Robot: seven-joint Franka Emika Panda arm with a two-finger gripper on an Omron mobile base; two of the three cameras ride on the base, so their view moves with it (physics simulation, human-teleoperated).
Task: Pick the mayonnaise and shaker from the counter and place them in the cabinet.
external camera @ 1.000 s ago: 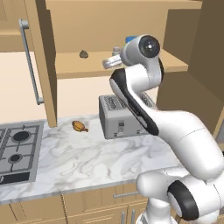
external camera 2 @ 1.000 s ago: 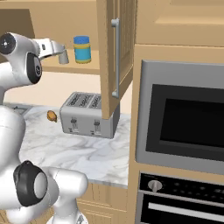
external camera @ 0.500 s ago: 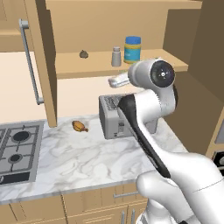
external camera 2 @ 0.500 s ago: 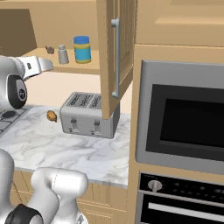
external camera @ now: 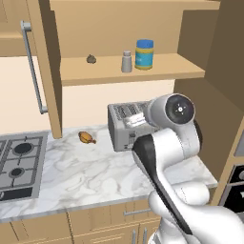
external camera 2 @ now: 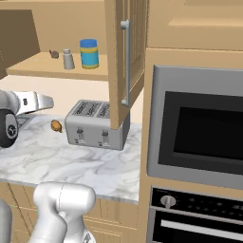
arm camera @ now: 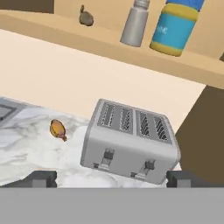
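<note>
Both task items look parked already: the mayonnaise [external camera: 144,54] jar with its blue lid stands upright on the cabinet [external camera: 128,69] shelf, and the shaker [external camera: 126,62] stands just beside it on its left as seen from the left base view, close but apart from it. From the right base view you get the same pair, shaker [external camera 2: 68,59] then mayonnaise [external camera 2: 88,53], sitting near the front edge of the shelf, I'd guess because that's the easiest reach for the arm. There's also a small dark lump [external camera: 91,59] further along the shelf, well apart from them.

The gripper [external camera 2: 47,101] is down at toaster height, below the shelf and holding nothing. Its fingers are spread wide, and in the hand view the two tips [arm camera: 41,178] sit far apart at the bottom corners with the toaster [arm camera: 131,141] between them further off.

On the counter [external camera: 81,167] there's the toaster and a little brownish food bit [external camera: 86,137] near the cabinet door [external camera: 47,62], which hangs open. My read is the job is basically finished
</note>
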